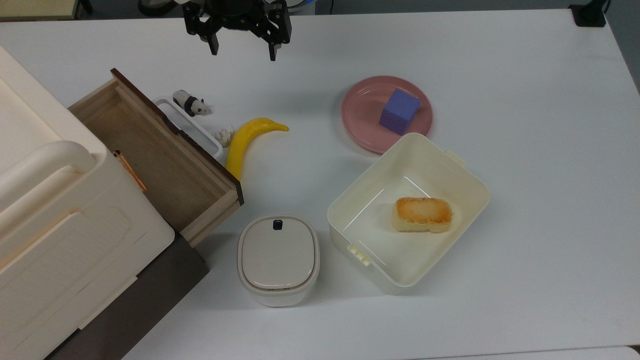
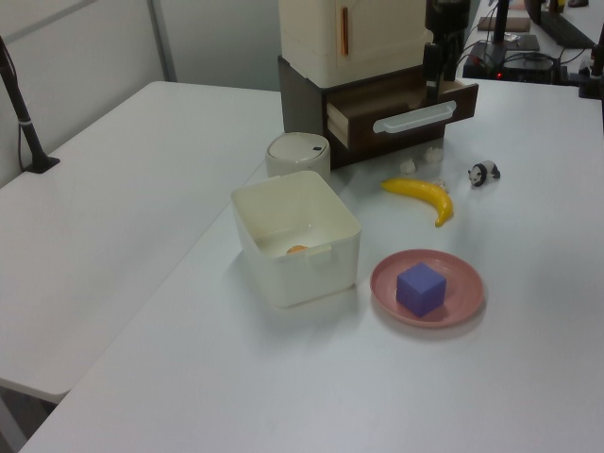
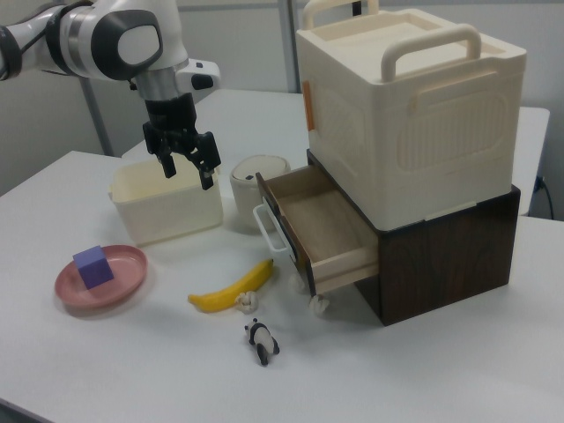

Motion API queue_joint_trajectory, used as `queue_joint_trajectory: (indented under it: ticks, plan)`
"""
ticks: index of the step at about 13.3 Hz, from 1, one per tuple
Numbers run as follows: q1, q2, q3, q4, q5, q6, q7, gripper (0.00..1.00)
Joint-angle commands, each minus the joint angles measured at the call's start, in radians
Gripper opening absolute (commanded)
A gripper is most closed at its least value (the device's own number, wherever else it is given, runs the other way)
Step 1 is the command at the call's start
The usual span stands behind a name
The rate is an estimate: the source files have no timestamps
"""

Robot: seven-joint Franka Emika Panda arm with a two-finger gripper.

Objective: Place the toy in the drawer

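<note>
A white worktop (image 1: 525, 100) carries everything here, with a second white table at the left view's left. The toy (image 1: 190, 103), a small black-and-white panda, stands on the worktop just outside the drawer (image 1: 150, 155), close to the far end of its white loop handle (image 1: 192, 127) in the top view. The drawer is pulled open from a dark brown cabinet (image 3: 441, 256) and its wooden floor is bare. A large cream box with handles (image 3: 410, 106) sits on top of the cabinet. Near the panda lie a small whitish lump (image 1: 224, 135) and, touching it, a yellow banana (image 1: 247, 140). Farther off are a lidded cream pot (image 1: 278, 259), an open cream bin (image 1: 465, 180) holding a browned bread piece (image 1: 423, 214), and a pink plate (image 1: 357, 112) with a purple cube (image 1: 399, 111) on it. The gripper (image 1: 242, 51) hangs above the worktop, well apart from the panda, its fingers (image 3: 211, 180) spread wide and holding nothing.
</note>
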Motion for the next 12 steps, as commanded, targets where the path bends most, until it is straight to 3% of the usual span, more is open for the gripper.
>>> queue_joint_trajectory:
  ticks: [1, 9, 12]
  plan:
    - [0.004, -0.005, -0.006, 0.005, 0.013, -0.026, -0.007, 1.00]
    - [0.000, -0.008, -0.016, 0.010, 0.012, -0.015, -0.001, 1.00]
    - [0.000, -0.008, -0.017, 0.014, 0.015, 0.003, 0.084, 1.00]
